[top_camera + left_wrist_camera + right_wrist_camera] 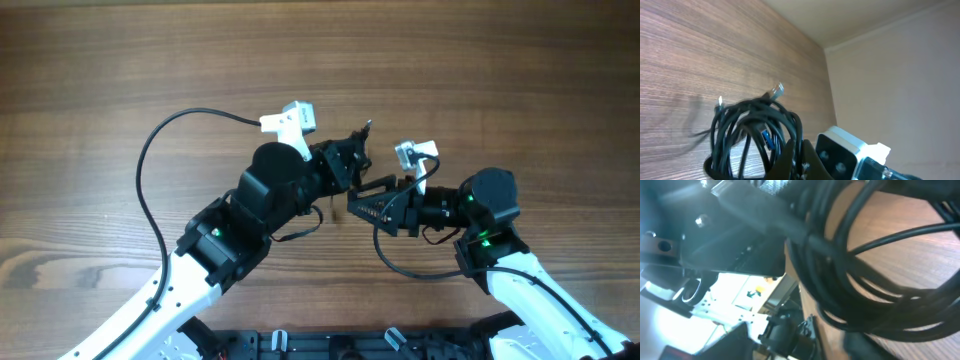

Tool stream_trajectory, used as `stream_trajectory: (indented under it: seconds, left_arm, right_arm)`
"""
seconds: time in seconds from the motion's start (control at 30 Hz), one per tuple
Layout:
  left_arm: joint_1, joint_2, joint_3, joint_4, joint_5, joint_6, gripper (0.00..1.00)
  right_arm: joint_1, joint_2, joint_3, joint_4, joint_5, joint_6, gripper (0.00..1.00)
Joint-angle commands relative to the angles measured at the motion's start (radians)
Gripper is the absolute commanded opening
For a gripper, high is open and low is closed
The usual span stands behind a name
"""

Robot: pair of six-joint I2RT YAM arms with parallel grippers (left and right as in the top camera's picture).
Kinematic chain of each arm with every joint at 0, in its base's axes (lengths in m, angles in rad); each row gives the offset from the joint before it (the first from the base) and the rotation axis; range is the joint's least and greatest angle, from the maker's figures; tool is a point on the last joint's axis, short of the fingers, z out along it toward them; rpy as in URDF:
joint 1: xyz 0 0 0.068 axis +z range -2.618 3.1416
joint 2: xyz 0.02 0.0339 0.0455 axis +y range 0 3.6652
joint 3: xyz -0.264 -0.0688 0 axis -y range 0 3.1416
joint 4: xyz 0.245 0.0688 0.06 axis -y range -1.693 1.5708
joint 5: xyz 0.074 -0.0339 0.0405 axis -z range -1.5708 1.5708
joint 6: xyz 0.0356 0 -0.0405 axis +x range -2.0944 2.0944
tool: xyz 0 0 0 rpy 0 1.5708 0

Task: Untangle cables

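left claw (349, 158): pressed together, pinching the cables (756, 124); held up over the table (120, 60), aimed toward the right claw (351, 198).
cables: one bunch of thin black loops, gripped at the left claw's fingertips and fanning out just ahead of them; lifted clear of the wood, faint shadow on the boards beyond.
plug ends: one silver-tipped plug (777, 90) sticking up on the side of the bunch farthest from the left claw; a second small plug (719, 103) poking out at the bunch's outer edge.
blue bit (766, 138): small, deep among the loops, close ahead of the left claw.
right claw: spread, fingers apart in the overhead view; pointing at the left claw from close by, fingertips just beside the bunch.
contact between right claw and cables: cannot tell.
right wrist view: black strands right in front of the right claw, blurred, crossing and looping over one another, wood showing through the gaps.
white housing (842, 147): just beside the left claw, low in the left wrist view.
arm cable (143, 170): thick black lead arcing wide behind the left claw, well apart from the bunch.
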Motion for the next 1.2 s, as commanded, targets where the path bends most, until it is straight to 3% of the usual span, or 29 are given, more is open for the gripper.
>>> stream_trajectory:
  seconds: [0.0, 0.13, 0.23, 0.37, 0.53, 0.67, 0.87, 0.97, 1.17]
  left_arm:
    - [0.004, 0.004, 0.007, 0.003, -0.069, -0.044, 0.04]
    - [0.004, 0.004, 0.007, -0.016, -0.116, -0.098, 0.04]
    - [0.004, 0.004, 0.007, -0.034, -0.075, 0.004, 0.04]
    - [0.015, 0.004, 0.007, -0.035, 0.196, 0.259, 0.04]
    - [0.049, 0.004, 0.007, -0.034, 0.575, 0.462, 0.04]
    - [0.058, 0.004, 0.007, -0.034, 0.686, 0.494, 0.04]
    - [0.058, 0.004, 0.007, -0.030, 0.721, 0.494, 0.04]
    - [0.058, 0.004, 0.007, -0.005, 0.721, 0.494, 0.04]
    - [0.058, 0.004, 0.007, 0.026, 0.736, 0.491, 0.04]
  right_arm:
    - [-0.006, -0.009, 0.004, 0.005, 0.076, -0.008, 0.99]
    - [-0.053, -0.009, 0.004, -0.027, 0.079, -0.008, 1.00]
    - [-0.143, -0.009, 0.004, -0.081, 0.077, -0.119, 1.00]
    - [-0.239, -0.009, 0.004, -0.120, 0.074, -0.349, 1.00]
    - [-0.259, -0.009, 0.004, -0.121, 0.024, -0.430, 0.96]
    - [-0.256, -0.009, 0.004, -0.129, -0.069, -0.524, 0.81]
    - [-0.256, -0.009, 0.004, -0.145, -0.091, -0.547, 0.52]
    - [-0.255, -0.009, 0.004, -0.145, -0.182, -0.558, 0.52]
    - [-0.254, -0.009, 0.004, -0.144, -0.264, -0.616, 0.62]
